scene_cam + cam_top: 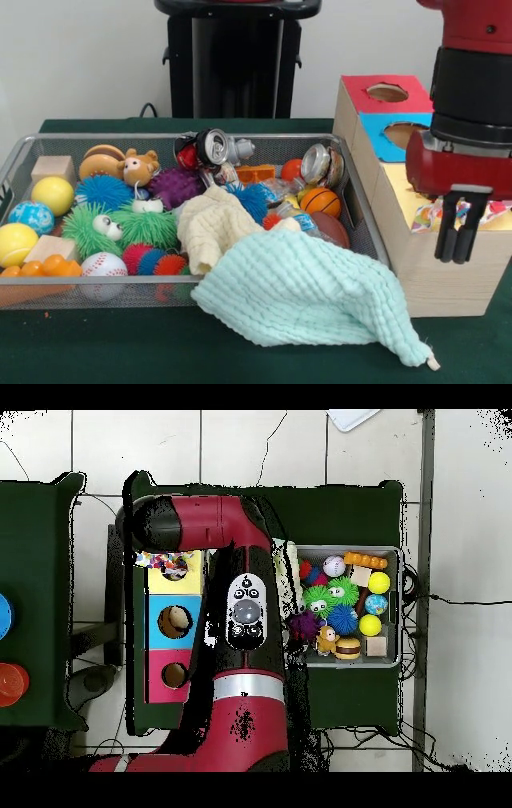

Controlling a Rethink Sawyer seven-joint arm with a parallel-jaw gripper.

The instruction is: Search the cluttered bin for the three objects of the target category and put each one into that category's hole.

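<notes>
We see ruffled multicolour-print fabric pieces (436,214) on the yellow-topped box (400,204); the fingers (456,240) beside them hang clenched, empty.

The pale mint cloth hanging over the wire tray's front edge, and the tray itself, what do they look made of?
The pale mint cloth looks like soft woven cotton, going by its waffle texture. The wire tray looks like silver metal mesh with a thicker rim.
</notes>
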